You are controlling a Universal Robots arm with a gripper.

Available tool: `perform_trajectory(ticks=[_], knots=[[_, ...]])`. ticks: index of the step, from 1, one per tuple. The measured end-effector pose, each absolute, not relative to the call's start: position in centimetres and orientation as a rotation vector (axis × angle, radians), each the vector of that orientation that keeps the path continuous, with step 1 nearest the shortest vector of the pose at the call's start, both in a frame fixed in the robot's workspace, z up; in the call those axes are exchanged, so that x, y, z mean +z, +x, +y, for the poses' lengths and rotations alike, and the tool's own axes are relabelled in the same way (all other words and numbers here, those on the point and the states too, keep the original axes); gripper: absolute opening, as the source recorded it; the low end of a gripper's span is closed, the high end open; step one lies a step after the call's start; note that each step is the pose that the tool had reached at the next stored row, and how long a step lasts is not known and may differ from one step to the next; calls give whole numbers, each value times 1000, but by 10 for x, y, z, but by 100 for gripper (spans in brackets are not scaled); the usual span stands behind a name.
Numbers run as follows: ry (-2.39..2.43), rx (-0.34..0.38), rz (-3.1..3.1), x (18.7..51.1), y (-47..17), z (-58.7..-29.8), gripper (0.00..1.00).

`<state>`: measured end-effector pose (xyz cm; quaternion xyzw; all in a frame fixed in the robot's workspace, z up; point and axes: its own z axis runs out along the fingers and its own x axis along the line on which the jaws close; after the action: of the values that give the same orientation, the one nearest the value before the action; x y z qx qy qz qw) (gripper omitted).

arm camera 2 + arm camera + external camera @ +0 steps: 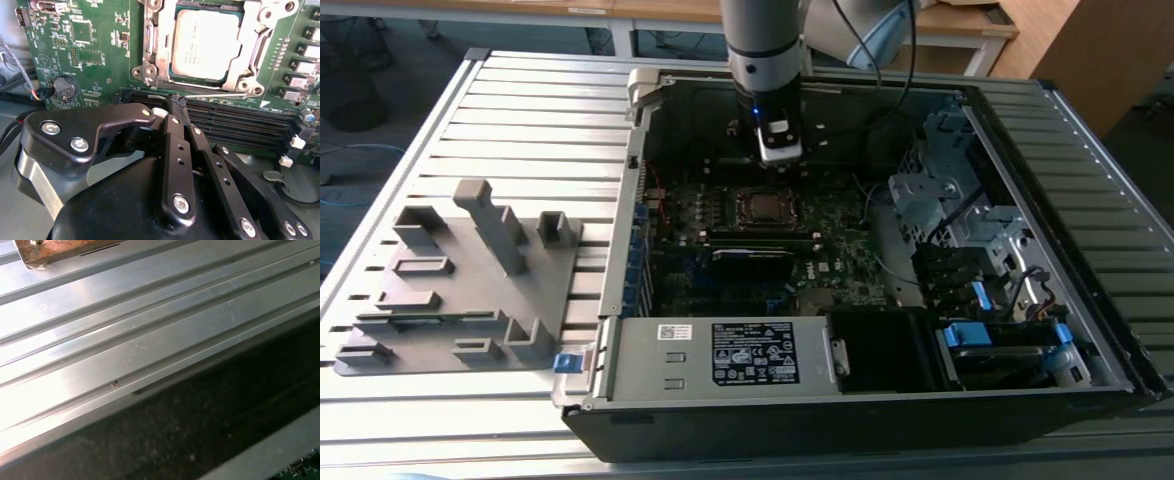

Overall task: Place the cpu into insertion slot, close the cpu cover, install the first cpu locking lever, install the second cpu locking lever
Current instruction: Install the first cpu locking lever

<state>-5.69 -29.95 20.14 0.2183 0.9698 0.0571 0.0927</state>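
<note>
Gripper (778, 150), fingers drawn together, inside the computer case (854, 425), just on the far side of the insertion slot (767, 205). In the second wrist view the cpu (205, 45) sits in the slot, framed by the lowered cpu cover (159, 45). A thin locking lever (220, 93) runs along the socket edge nearest the fingertips, crosswise to them, one end at the tips.

Bright light glares off the ribbed metal table (125, 340), while the computer case (854, 425) interior lies dim.

Faint print on the cpu (205, 45) and the white label (754, 352) is unreadable.
</note>
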Motion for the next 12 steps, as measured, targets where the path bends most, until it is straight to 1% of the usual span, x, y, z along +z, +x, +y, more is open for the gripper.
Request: perform_trajectory(ticks=[12], knots=[[647,169,2875,198,-57,-300,11]])
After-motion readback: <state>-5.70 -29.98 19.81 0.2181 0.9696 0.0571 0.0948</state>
